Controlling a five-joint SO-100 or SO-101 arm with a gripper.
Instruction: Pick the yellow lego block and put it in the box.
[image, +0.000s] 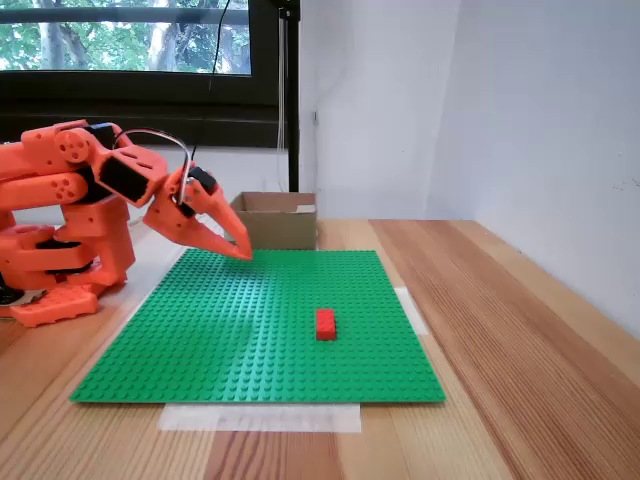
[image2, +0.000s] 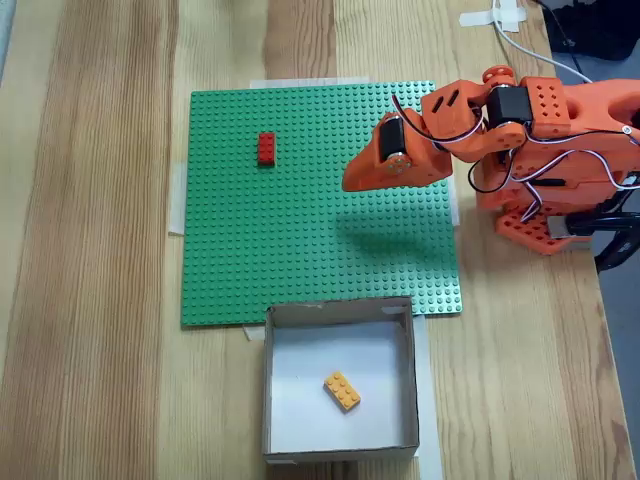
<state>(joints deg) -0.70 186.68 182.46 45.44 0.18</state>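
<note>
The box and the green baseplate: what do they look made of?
The box looks like brown cardboard: matte walls, raw cut edges and a pale, papery floor where the yellow lego block lies. The green baseplate looks like moulded plastic: a regular grid of studs and a slight sheen. It is probably rigid, though the pictures cannot confirm that.

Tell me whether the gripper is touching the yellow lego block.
Apart. A fixed view shows the yellow lego block lying inside the box, while the gripper sits over the green baseplate.
</note>
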